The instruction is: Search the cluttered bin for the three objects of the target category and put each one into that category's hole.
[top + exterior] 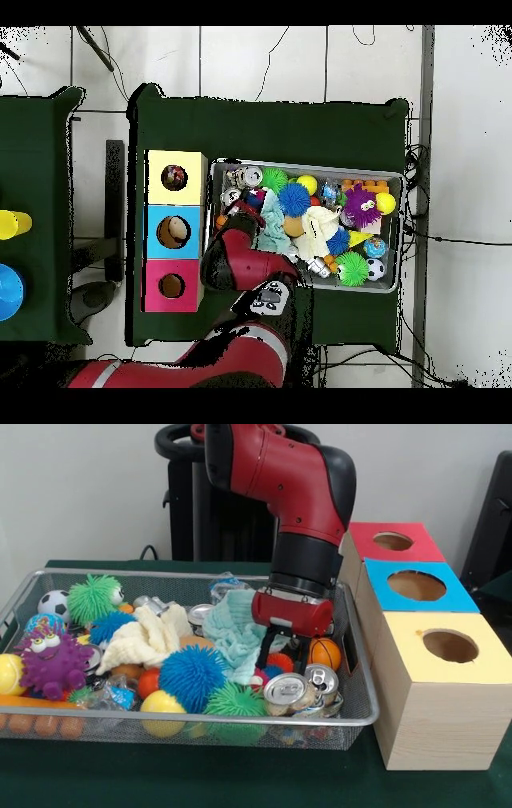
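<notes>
Bin [362, 688] of silver wire mesh sits on the green table [240, 780], packed with clutter; whether a white knotted fabric bundle is among the contents cannot be told from either view. Gripper [282, 654] is lowered into the bin's right end in the front view, its dark fingers down among small red and blue items; they are spread wide apart, but whether they have hold of anything cannot be told, since the tips are lost in the clutter. Just beside it: a mint cloth [232, 628] on one side, a small orange ball [325, 654] on the other, two crushed silver cans [302, 691] in front near the rim. Further out, a blue spiky ball [190, 676], a green spiky ball [235, 700], a pale bunched cloth [148, 636], a purple spiky toy with eyes [53, 662], another green spiky ball [92, 598] and a small soccer ball [53, 604] at the far end. Beside the bin stand three wooden boxes in a row: the yellow-topped box [436, 692] nearest the camera with its round hole [450, 646], then the blue-topped box [416, 586], then the red-topped box [394, 542]. Overhead, the red arm [245, 262] reaches across the bin's end next to the boxes.
</notes>
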You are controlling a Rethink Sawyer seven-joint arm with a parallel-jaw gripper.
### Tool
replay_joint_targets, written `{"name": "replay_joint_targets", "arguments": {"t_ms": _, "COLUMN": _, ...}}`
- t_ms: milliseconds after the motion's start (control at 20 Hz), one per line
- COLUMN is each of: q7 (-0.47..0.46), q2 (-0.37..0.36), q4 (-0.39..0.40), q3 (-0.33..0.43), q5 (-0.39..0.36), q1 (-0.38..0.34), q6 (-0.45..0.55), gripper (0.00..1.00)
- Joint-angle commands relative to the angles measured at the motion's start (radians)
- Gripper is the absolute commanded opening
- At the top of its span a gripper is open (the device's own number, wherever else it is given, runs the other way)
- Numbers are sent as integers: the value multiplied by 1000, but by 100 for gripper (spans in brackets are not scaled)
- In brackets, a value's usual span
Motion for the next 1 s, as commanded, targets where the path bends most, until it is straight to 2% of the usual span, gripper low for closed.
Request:
{"name": "replay_joint_targets", "arguments": {"t_ms": 50, "q7": -7, "q2": 81, "q4": -130, "q3": -130, "q5": 172, "q1": 65, "q6": -334, "gripper": 100}}
{"name": "replay_joint_targets", "arguments": {"t_ms": 200, "q7": -166, "q2": 128, "q4": -130, "q3": -307, "q5": 298, "q1": 135, "q6": -579, "gripper": 100}}
{"name": "replay_joint_targets", "arguments": {"t_ms": 250, "q7": -176, "q2": 135, "q4": -132, "q3": -334, "q5": 302, "q1": 137, "q6": -632, "gripper": 100}}
{"name": "replay_joint_targets", "arguments": {"t_ms": 400, "q7": -200, "q2": 158, "q4": -157, "q3": -416, "q5": 246, "q1": 114, "q6": -774, "gripper": 100}}
{"name": "replay_joint_targets", "arguments": {"t_ms": 650, "q7": -158, "q2": 164, "q4": -216, "q3": -460, "q5": 109, "q1": 54, "q6": -834, "gripper": 100}}
{"name": "replay_joint_targets", "arguments": {"t_ms": 850, "q7": -166, "q2": 194, "q4": -225, "q3": -471, "q5": 130, "q1": 54, "q6": -857, "gripper": 100}}
{"name": "replay_joint_targets", "arguments": {"t_ms": 1000, "q7": -156, "q2": 192, "q4": -191, "q3": -485, "q5": 144, "q1": 68, "q6": -865, "gripper": 100}}
